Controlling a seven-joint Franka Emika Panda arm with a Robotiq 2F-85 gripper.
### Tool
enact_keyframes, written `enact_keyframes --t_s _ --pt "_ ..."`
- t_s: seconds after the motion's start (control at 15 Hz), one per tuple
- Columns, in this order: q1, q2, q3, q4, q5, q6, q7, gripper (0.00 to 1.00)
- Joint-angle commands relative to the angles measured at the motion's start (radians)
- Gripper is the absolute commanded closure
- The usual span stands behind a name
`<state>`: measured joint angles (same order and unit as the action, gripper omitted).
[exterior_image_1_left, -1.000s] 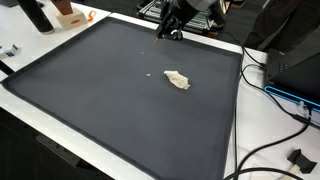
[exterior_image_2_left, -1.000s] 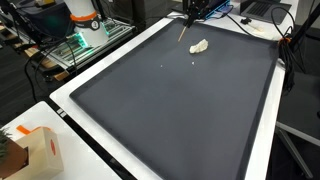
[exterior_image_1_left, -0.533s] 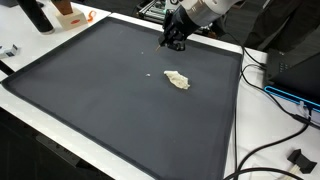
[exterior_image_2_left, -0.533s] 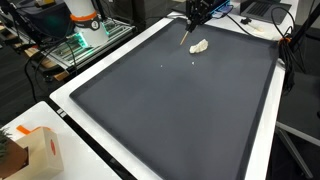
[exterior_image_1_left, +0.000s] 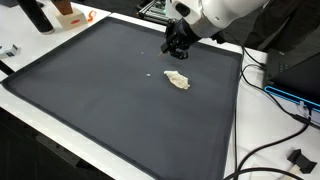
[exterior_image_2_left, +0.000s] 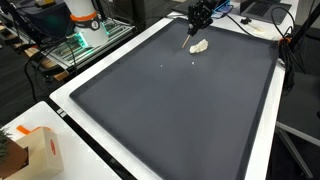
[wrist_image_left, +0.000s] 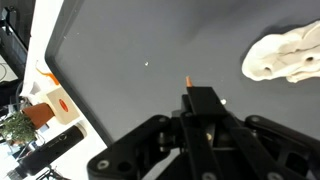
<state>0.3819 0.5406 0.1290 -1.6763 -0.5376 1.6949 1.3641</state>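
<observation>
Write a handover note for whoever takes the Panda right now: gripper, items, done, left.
Gripper: shut on a thin stick, whose orange tip pokes out past the fingers toward the mat.
Things: a crumpled white lump lies on the dark mat near its far edge. The gripper hovers beside it, and the wrist view shows the stick tip apart from the lump. A tiny white speck lies nearby on the mat.
Done: the stick is in the grip, above the mat.
Left: the stick has not yet touched the lump or been set down.
</observation>
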Motion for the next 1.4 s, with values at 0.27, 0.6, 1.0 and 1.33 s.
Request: enact_keyframes --t_s 0.27,0.6,1.0,1.33 --pt "0.010 0.031 -0.017 0.021 0.006 -0.001 -0.122 0.97" --pt "0.007 0.023 -0.016 0.009 0.013 0.012 -0.195 0.97" --pt "-0.002 0.007 -0.012 -0.001 0.037 0.028 -0.269 0.97" --pt "-0.014 -0.014 -0.008 -0.010 0.070 0.052 -0.338 0.97"
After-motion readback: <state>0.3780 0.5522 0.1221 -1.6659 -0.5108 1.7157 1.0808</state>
